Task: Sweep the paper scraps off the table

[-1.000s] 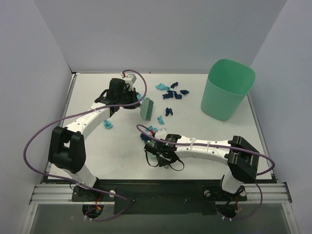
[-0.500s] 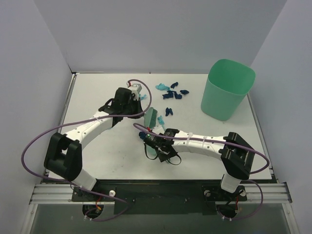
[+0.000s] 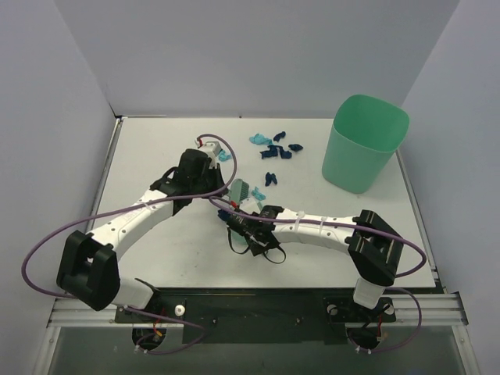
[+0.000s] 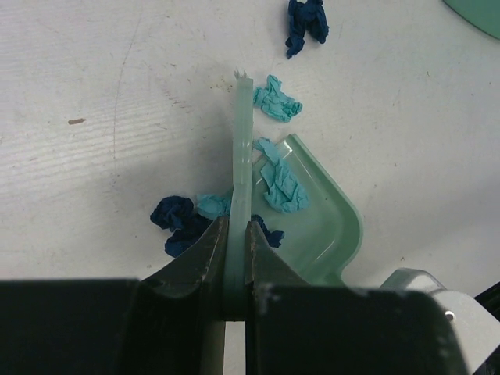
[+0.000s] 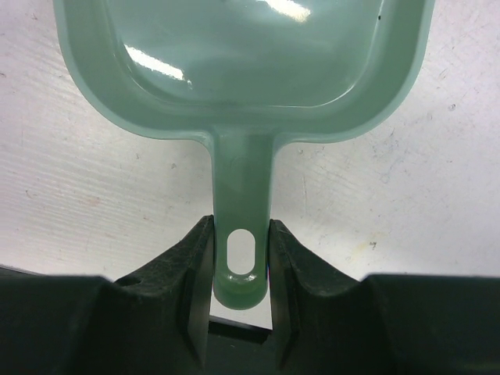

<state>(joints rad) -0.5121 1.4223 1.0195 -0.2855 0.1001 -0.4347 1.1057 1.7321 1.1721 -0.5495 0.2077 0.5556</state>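
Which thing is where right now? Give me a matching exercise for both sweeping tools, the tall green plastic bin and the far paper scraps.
Things:
1 pale green hand brush
2 green plastic dustpan
3 tall green plastic bin
4 far paper scraps

States:
A handle clamped in the right gripper
B upright, far right
C loose, left of the bin
D pinched in the left gripper

Pairs: 1-D, 2-A, 3-B, 4-C
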